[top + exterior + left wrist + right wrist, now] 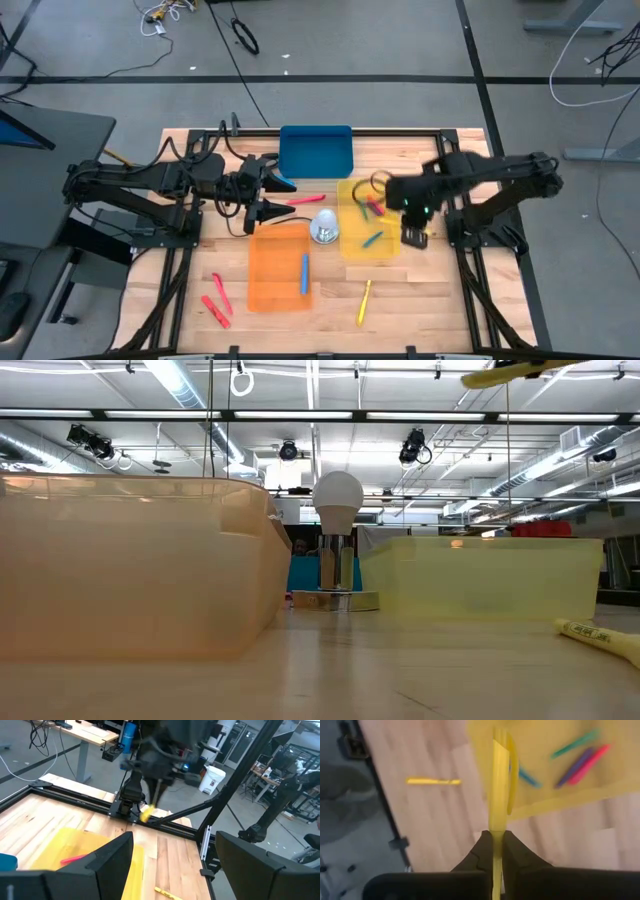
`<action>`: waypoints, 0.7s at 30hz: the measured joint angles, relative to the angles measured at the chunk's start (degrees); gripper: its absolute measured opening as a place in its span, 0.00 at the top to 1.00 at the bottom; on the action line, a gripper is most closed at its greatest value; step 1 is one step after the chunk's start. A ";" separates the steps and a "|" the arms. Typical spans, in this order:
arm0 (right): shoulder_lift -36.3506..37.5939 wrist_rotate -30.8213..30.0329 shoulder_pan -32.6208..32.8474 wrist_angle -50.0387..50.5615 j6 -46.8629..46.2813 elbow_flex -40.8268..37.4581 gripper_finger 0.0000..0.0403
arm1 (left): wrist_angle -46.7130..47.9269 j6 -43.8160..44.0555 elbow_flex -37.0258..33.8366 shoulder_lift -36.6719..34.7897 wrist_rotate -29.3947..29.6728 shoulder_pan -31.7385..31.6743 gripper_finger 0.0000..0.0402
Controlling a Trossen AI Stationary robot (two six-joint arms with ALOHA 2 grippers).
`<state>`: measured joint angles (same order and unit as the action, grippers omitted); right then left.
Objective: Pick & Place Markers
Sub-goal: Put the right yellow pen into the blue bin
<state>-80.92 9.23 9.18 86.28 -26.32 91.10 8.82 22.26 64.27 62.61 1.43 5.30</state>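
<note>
Right gripper (pixel 493 851): jaws closed on a yellow marker (pixel 498 785), held above the desk (pixel 440 300) at the yellow tray's (pixel 352 247) outer edge. Left gripper (pixel 172 865): jaws open, empty, waiting between blue tray (pixel 315 152) and orange tray (pixel 270 280). Risk: the marker hangs over the tray rim; released here it may strike the wall and roll out. Loose yellow marker (pixel 364 301) and red markers (pixel 217 302) remain on the desk. Obscured: the grip itself in the high view; low view shows no gripper fingers.

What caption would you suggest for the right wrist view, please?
Right gripper shut on a yellow marker, held above the yellow tray.
</note>
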 joint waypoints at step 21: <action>-20.09 -1.76 -25.13 3.71 25.48 21.29 0.99 | 0.00 -0.39 0.00 0.02 0.00 0.02 0.29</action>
<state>-101.01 7.47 -15.95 89.99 -0.84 112.38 8.82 21.87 64.27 62.63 1.43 5.32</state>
